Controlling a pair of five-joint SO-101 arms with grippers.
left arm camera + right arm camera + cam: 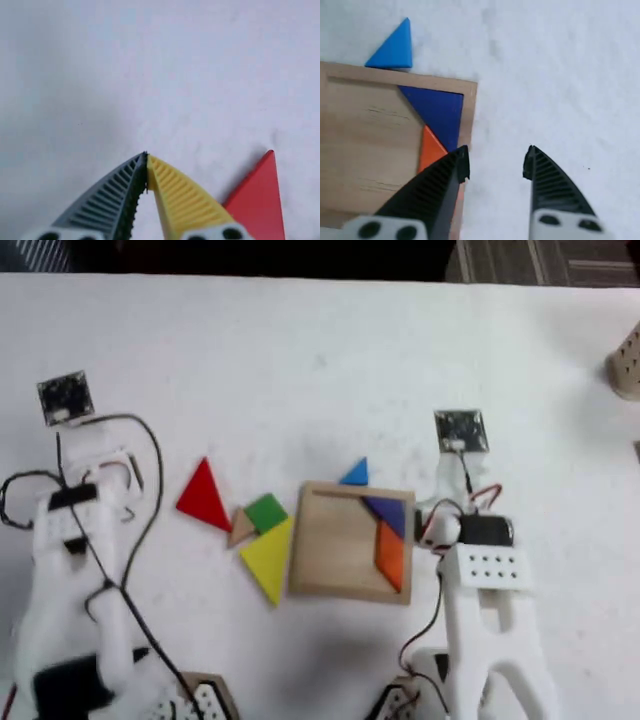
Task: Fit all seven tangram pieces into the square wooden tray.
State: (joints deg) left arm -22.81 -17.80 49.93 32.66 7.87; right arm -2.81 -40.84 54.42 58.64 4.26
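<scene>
The square wooden tray (338, 540) lies mid-table and holds a dark blue triangle (388, 510) and an orange piece (390, 556) along its right side. A light blue triangle (354, 474) touches the tray's far edge from outside. Left of the tray lie a yellow triangle (268, 556), a green square (266, 511), a small tan triangle (239, 527) and a red triangle (203, 495). My right gripper (496, 157) is open and empty over the tray's right rim (469, 107), near the orange piece (430, 149). My left gripper (146, 161) is shut and empty, beside the red triangle (257, 200).
The left arm (70, 530) with its cables stands at the far left, and the right arm (485, 575) stands just right of the tray. A pale perforated object (626, 365) sits at the right edge. White table stretches beyond the pieces.
</scene>
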